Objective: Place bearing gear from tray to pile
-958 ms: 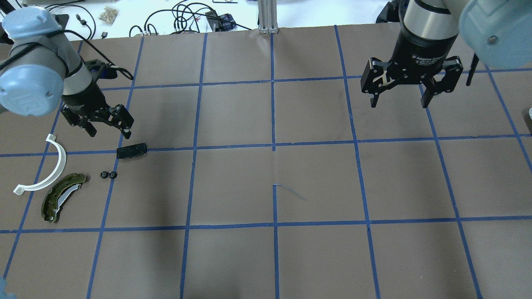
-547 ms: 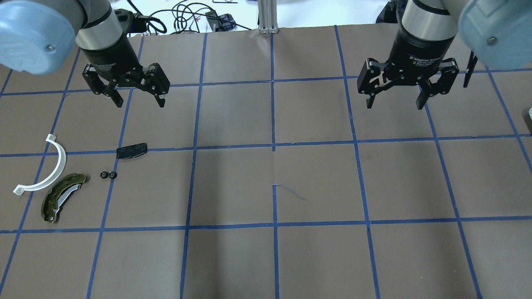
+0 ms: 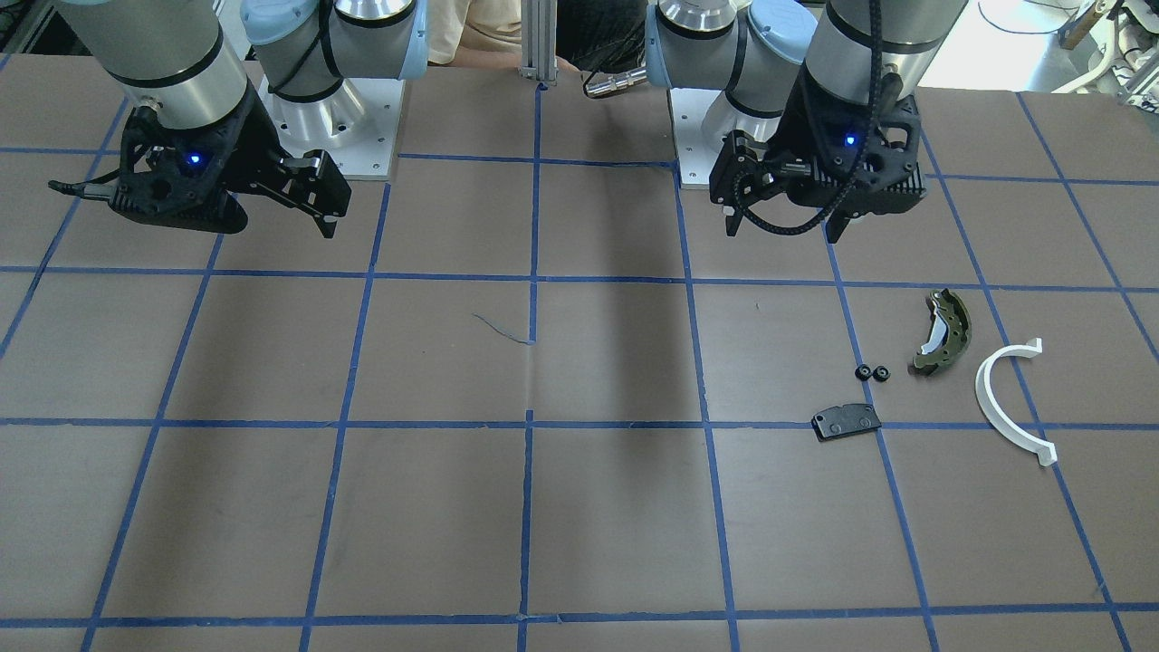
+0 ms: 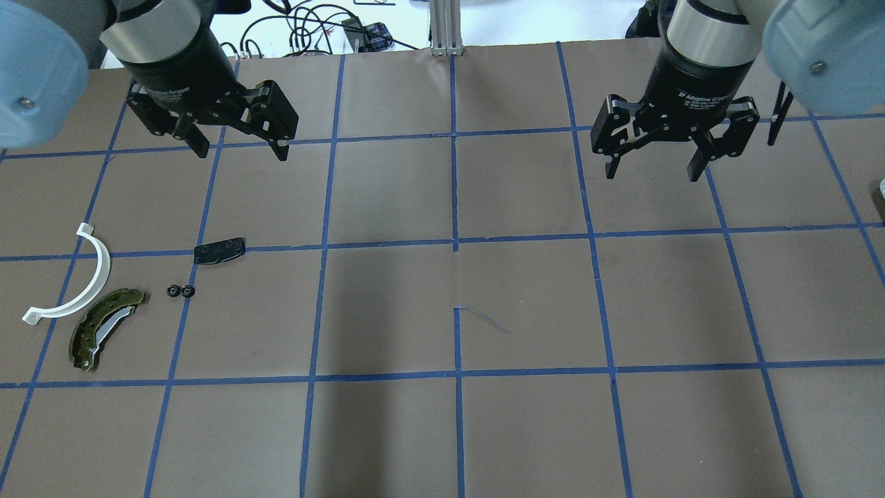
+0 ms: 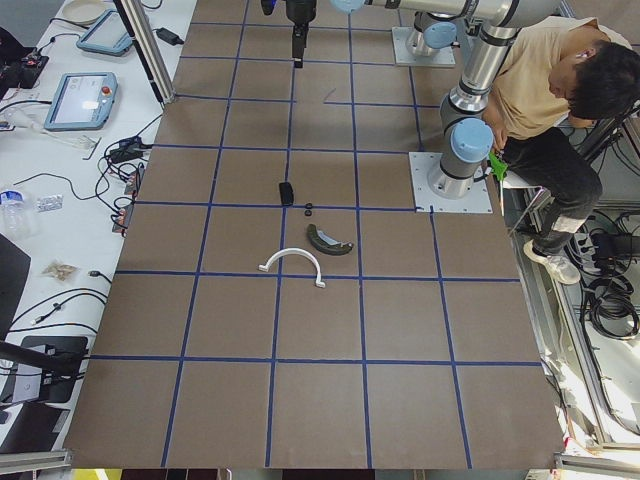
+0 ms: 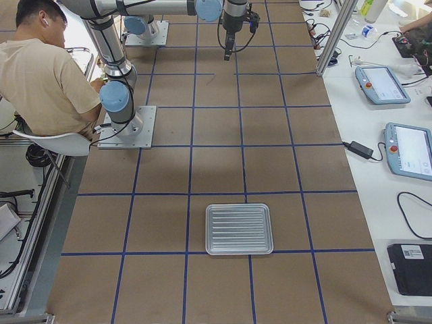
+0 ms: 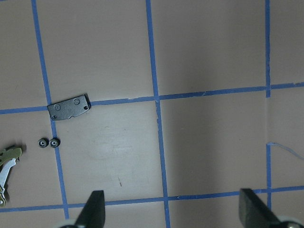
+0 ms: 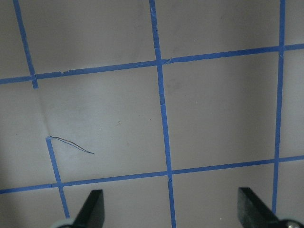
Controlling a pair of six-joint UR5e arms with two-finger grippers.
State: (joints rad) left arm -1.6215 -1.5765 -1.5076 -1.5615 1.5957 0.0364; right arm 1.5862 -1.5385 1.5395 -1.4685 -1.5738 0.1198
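Two small black bearing gears [image 4: 180,291] lie side by side on the brown table, also in the front view [image 3: 872,371] and the left wrist view [image 7: 49,142]. Around them lies the pile: an olive-green brake shoe [image 4: 104,328], a white half-ring [image 4: 106,266] and a flat black pad [image 4: 219,251]. My left gripper [image 4: 242,152] is open and empty, raised well beyond the pad. My right gripper [image 4: 650,173] is open and empty over the far right of the table. The ribbed silver tray [image 6: 239,229] shows only in the exterior right view and holds nothing.
A loose blue thread [image 4: 484,319] lies near the table's middle. Blue tape lines grid the brown surface. Cables [image 4: 311,28] lie past the far edge. An operator [image 5: 545,80] sits beside the robot bases. Tablets [image 6: 405,145] rest on the side bench.
My left gripper has risen higher above the table and moved toward the far side and right, staying open. My right gripper has drifted slightly left. The parts have not moved.
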